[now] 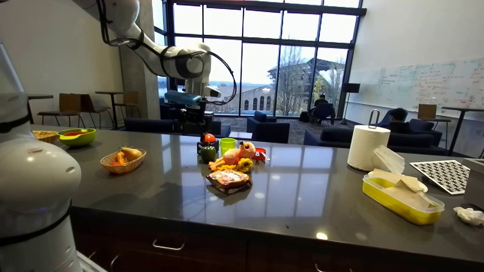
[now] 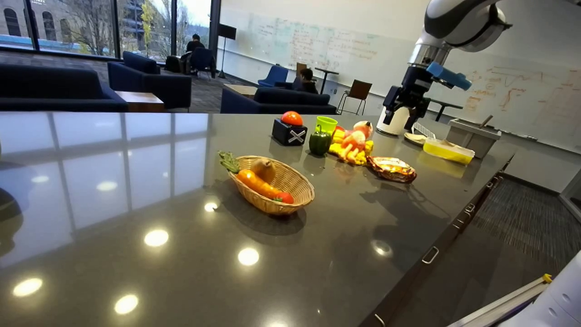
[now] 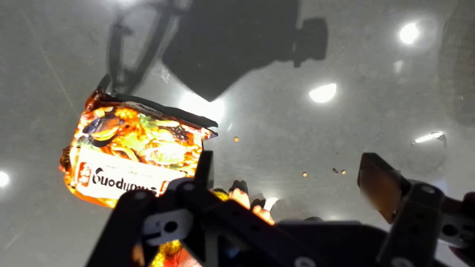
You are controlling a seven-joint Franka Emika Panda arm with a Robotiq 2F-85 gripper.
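Tool [image 3: 287,163], two fingers [image 3: 379,191] spread apart, over counter [image 3: 267,152]; one food packet [image 3: 137,148], one pink toy [image 1: 233,155].

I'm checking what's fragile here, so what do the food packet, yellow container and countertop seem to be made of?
Food packet: probably glossy plastic or foil film, from its glare and crinkled ends.
Yellow container: likely smooth plastic, given its translucent rim.
Countertop: polished, from its clear reflections; stone or laminate, can't tell.

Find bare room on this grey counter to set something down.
Between the shiny orange food packet and the long yellow plastic container; also the shadowed counter between that packet and the oval wicker basket. It's crowded where the pink plush bird, glossy green bell pepper and lime-green plastic cup cluster.
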